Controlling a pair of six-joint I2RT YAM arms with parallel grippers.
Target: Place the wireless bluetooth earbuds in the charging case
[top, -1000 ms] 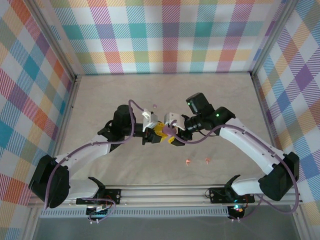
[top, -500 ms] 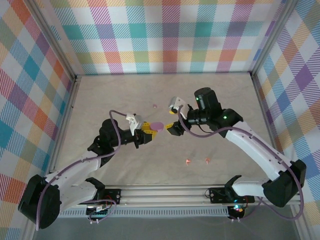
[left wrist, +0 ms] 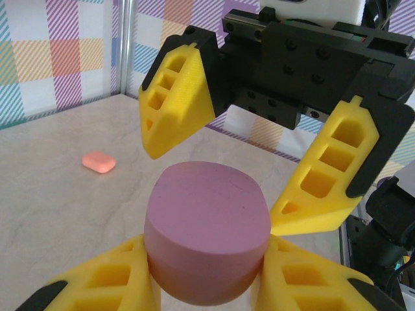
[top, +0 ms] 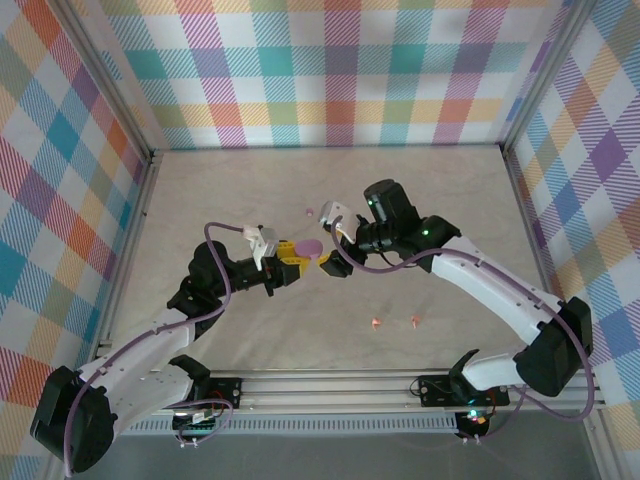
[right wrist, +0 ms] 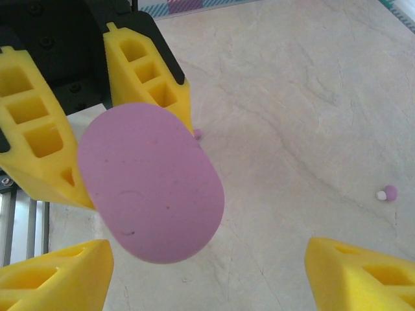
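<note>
The charging case (top: 312, 247) is a lilac-purple rounded case with its lid down, held above the table. My left gripper (top: 297, 262) is shut on its lower half (left wrist: 206, 227). My right gripper (top: 334, 244) is open and faces the case from the right, its yellow fingers (left wrist: 175, 97) spread wider than the case. In the right wrist view the case (right wrist: 150, 181) hangs ahead of my open right gripper (right wrist: 207, 278), not between its fingers. One lilac earbud (top: 309, 211) lies behind the grippers, and two salmon earbuds (top: 375, 322) (top: 415, 321) lie nearer the front.
In the right wrist view a lilac earbud with a pale end (right wrist: 387, 193) lies on the beige table (top: 220, 190). A small salmon rounded piece (left wrist: 98, 161) lies on the table beyond the case in the left wrist view. Plaid walls enclose the table on three sides.
The grippers separated, with the case staying in my left gripper, which drew back left. My right gripper opened wider, swung away, then came back toward the case.
</note>
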